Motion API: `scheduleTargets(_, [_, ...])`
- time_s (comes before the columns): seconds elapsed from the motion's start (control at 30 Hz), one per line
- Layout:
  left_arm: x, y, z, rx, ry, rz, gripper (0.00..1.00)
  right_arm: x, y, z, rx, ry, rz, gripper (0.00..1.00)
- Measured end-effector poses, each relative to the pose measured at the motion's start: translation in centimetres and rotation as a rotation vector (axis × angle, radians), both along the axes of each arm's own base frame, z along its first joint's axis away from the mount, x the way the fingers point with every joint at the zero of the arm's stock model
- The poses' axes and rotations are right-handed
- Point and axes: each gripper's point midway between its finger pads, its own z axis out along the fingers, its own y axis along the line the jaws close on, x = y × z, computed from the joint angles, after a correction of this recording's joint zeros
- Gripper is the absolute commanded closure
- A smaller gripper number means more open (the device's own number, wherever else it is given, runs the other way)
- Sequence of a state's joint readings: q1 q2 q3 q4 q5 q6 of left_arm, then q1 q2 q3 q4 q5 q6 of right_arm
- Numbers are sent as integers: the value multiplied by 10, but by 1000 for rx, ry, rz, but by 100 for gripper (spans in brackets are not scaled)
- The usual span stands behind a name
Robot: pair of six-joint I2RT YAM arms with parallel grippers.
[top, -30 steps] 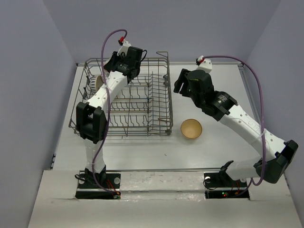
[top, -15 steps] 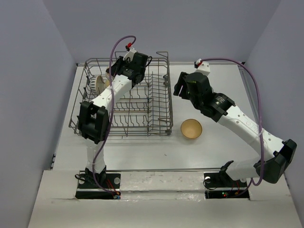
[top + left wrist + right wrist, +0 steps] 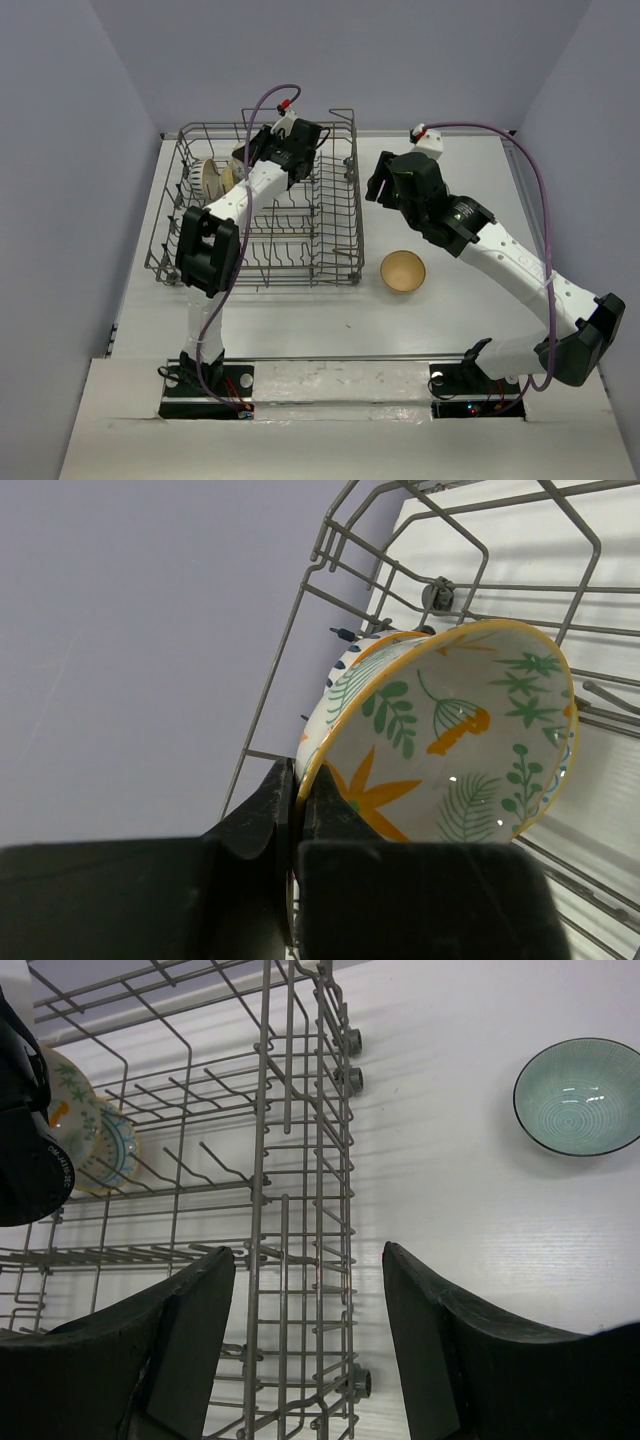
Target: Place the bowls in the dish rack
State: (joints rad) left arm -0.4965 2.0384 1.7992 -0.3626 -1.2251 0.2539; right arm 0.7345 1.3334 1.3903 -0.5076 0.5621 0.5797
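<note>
Holding a floral bowl inside the dish rack
Left tool is clamped on its rim, toward the rack's 11 o'clock; right tool gapes apart; tan bowl sits on the counter at 4 o'clock.

No text, label, brand, number or sign can be read in any view, except a label on a black arm part. The floral bowl carries painted leaves and flowers, and neither the dish rack nor the worktop shows any lettering.
</note>
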Motion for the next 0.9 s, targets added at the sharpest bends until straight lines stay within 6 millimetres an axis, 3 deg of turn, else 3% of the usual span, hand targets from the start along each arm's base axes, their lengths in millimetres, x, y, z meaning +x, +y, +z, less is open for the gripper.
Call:
scheduleTargets(0.33, [-1, -16, -4, 16, 7, -27, 100, 0, -1, -1, -2, 0, -3, 34])
scheduleTargets(0.6, [4, -20, -21, 35, 26, -23, 100, -1, -2, -4, -6, 5, -3, 34])
scheduleTargets(0.9, [8, -24, -26, 42, 23, -18, 100, -1, -2, -6, -7, 6, -4, 34])
